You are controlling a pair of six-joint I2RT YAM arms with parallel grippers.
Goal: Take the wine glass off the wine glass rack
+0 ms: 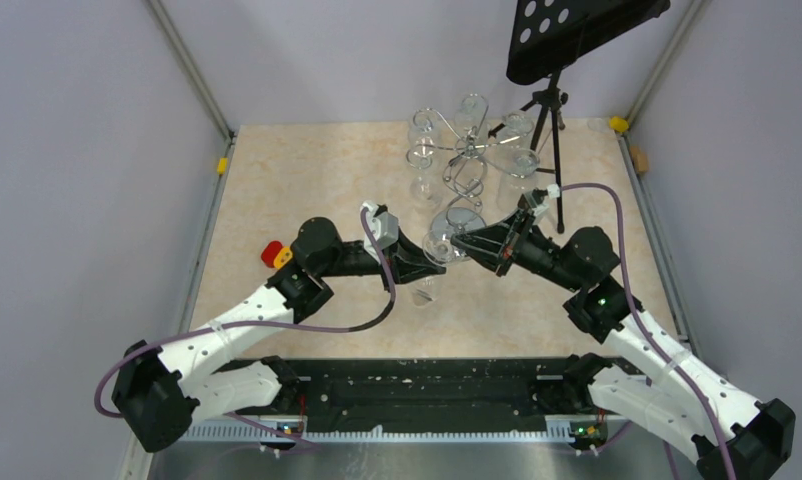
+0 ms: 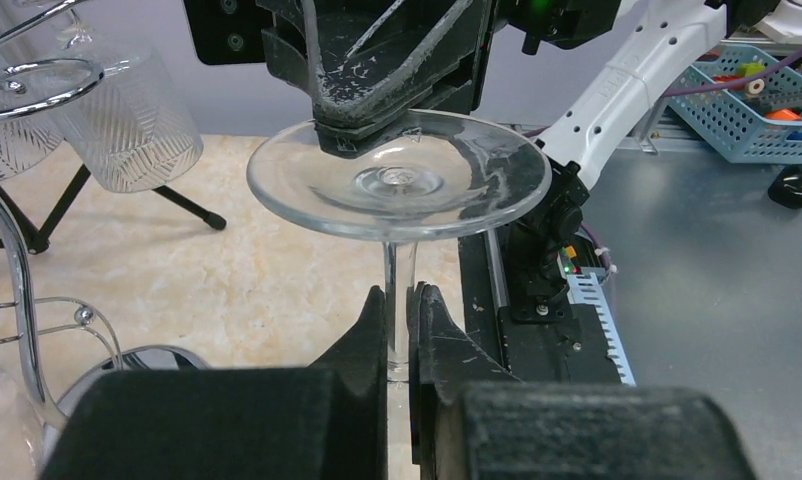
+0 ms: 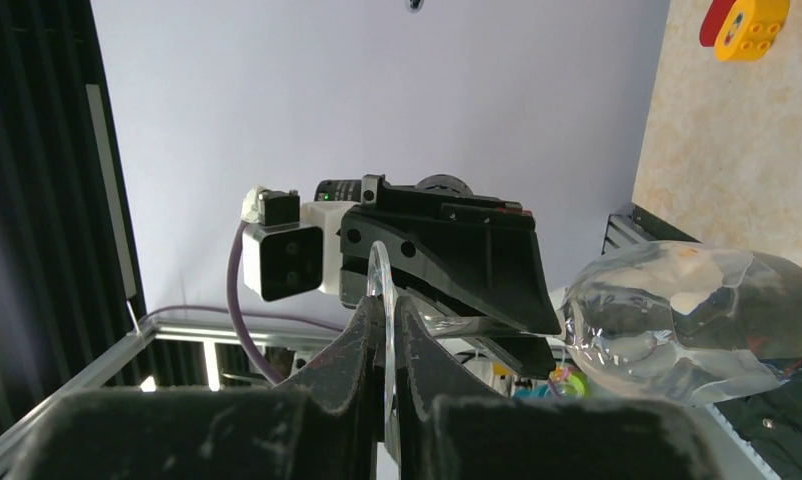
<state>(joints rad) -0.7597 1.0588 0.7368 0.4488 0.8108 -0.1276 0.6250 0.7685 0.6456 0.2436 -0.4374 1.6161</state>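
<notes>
The wine glass [image 1: 442, 238] is held between both grippers, off the rack and in front of it. My left gripper [image 1: 429, 262] is shut on its stem; in the left wrist view [image 2: 400, 295] the stem rises between the fingers to the round foot [image 2: 397, 180]. My right gripper [image 1: 460, 241] is shut on the rim of that foot, seen edge-on in the right wrist view [image 3: 387, 305], with the bowl [image 3: 687, 320] to the right. The silver wire wine glass rack [image 1: 467, 150] stands behind, and its chrome post [image 2: 22, 290] shows at left.
Several other glasses [image 1: 422, 128] hang on the rack, one of them close at upper left [image 2: 127, 120]. A black tripod music stand [image 1: 552, 130] stands just right of the rack. A red and yellow toy [image 1: 274, 255] lies by the left arm.
</notes>
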